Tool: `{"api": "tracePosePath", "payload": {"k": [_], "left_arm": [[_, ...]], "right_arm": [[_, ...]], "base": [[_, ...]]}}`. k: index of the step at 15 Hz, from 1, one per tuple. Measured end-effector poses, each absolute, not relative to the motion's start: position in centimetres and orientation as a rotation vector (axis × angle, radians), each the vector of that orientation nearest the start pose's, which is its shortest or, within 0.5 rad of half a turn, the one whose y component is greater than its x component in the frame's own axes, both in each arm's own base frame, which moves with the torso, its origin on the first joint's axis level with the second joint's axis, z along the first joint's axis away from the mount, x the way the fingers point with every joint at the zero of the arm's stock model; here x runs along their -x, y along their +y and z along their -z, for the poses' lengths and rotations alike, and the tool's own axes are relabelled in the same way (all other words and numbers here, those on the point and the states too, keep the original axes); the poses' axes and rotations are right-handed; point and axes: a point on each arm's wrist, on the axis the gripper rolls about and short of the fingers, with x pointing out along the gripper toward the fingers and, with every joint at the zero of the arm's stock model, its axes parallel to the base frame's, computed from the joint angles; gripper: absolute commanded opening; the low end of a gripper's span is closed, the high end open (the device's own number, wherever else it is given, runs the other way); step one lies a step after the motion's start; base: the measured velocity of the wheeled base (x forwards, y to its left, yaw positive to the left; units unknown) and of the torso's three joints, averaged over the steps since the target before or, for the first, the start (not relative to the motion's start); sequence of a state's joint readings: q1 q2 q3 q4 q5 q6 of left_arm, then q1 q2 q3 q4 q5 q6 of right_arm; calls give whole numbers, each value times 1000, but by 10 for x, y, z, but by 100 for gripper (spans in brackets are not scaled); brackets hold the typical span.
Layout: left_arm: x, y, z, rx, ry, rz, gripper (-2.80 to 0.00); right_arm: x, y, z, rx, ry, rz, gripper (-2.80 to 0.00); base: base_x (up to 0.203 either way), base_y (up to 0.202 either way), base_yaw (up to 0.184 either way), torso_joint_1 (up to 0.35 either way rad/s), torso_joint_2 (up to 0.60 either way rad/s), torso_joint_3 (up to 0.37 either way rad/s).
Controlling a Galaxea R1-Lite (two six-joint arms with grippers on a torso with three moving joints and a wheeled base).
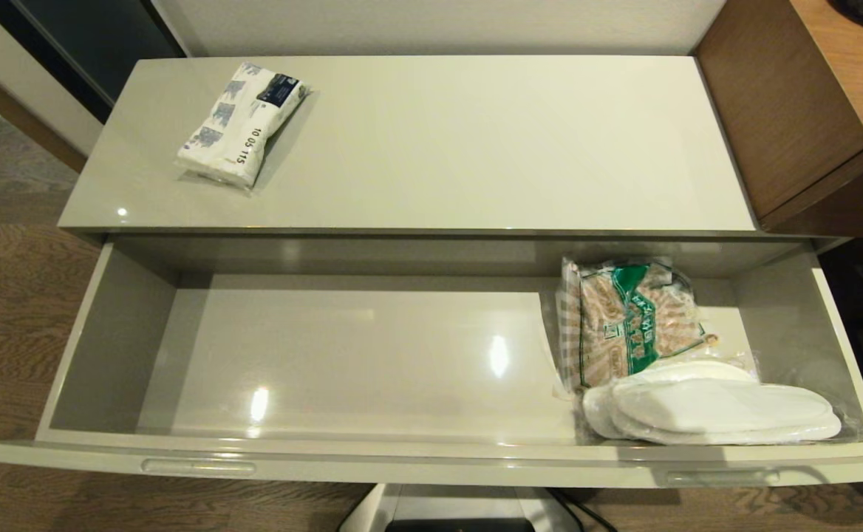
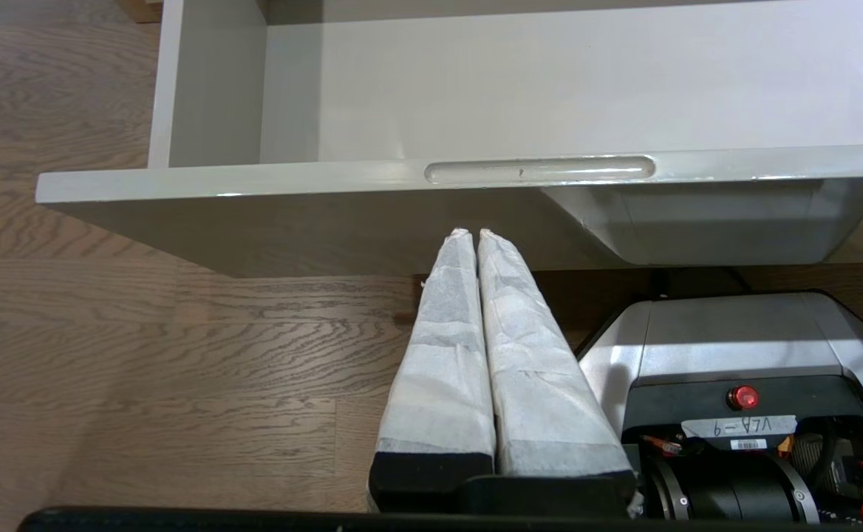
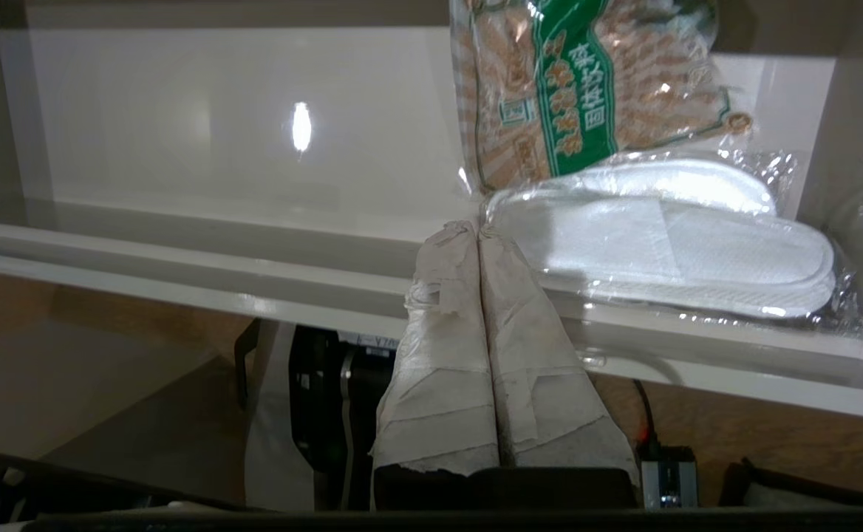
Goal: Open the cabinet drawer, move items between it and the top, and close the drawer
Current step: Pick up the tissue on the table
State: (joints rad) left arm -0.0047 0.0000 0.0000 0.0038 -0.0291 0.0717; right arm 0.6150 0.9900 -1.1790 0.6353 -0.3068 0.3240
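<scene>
We see two robot arms, each ending in a two-fingered pincer wrapped in pale cloth tape.

The right gripper (image 3: pixel 477 229) is clenched, its two fingers pressed flat together with nothing between them. It is raised in front of the pulled-out cabinet drawer (image 1: pixel 431 462), its tips level with the drawer's front rim and pointing into the drawer. Just beyond the tips and a little to one side lie the slippers (image 3: pixel 668 236), flat and white in crinkly clear wrap, at the drawer's right end against its front wall. Past them, farther from the pincer, a brown-and-green checked snack bag (image 3: pixel 587 81) lies partly under the slippers' wrap. The front wall stands between the pincer and both.

The left gripper (image 2: pixel 473 233) is also clenched and holds nothing. It hangs low, under and in front of the drawer's left end, tips just below a handle slot (image 2: pixel 539 170), above the wooden floor (image 2: pixel 143 355) and beside the robot base (image 2: pixel 734 347).

The tissue pack (image 1: pixel 243 122) lies on the top (image 1: pixel 476 148), at its left rear, well apart from both pincers.
</scene>
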Motion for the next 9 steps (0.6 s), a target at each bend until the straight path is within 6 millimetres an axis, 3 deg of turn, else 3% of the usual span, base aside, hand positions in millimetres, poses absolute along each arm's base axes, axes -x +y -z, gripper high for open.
{"api": "tracePosePath", "payload": {"k": [6,9], "left_arm": [[23,-1,-75,-72,3,34,-280],[23,-1,-75,-71,4,32,-280]], "right_arm": [[-78,47,-298,-126,511,-198,-280],[-76,38,-290,-168,520,23,-280]], "base": [[0,0,0,0,0,0],[0,0,0,0,0,0]]}}
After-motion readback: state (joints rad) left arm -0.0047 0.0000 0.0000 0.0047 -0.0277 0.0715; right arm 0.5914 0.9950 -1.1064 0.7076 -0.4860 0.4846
